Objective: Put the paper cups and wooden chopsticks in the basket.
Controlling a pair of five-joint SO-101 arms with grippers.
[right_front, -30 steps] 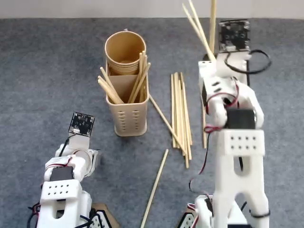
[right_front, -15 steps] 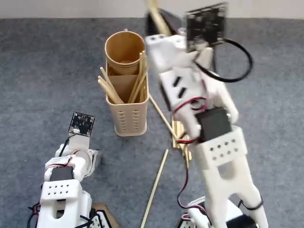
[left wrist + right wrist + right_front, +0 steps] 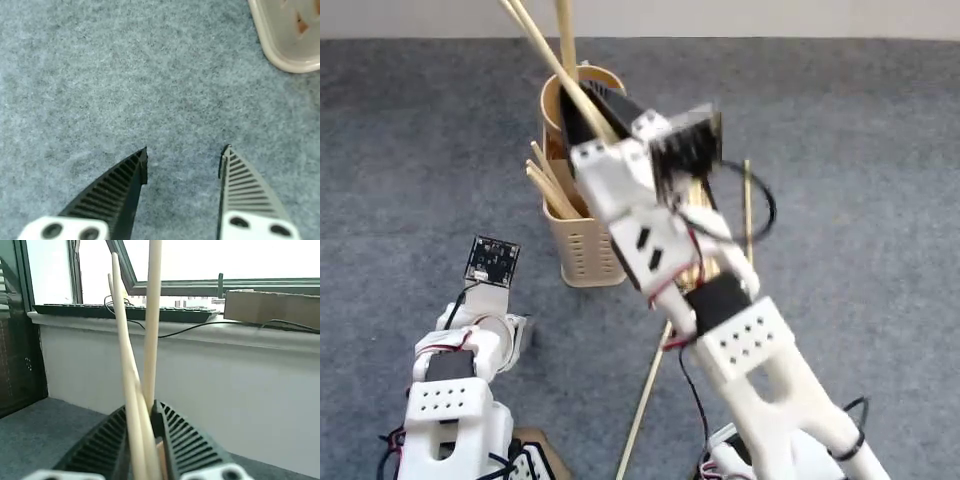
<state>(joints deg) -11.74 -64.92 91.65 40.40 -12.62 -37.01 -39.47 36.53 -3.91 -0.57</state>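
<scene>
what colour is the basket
The basket is pale beige with rows of small holes; clearest in the high view.

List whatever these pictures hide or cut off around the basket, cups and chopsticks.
- High view: the right arm covers most of the loose chopsticks beside the basket; count unknowable.
- High view: that arm hides much of the paper cups.
- Right wrist view: the held chopsticks run off the picture's edge.
- Left wrist view: the basket is cut off by the picture's edge.
</scene>
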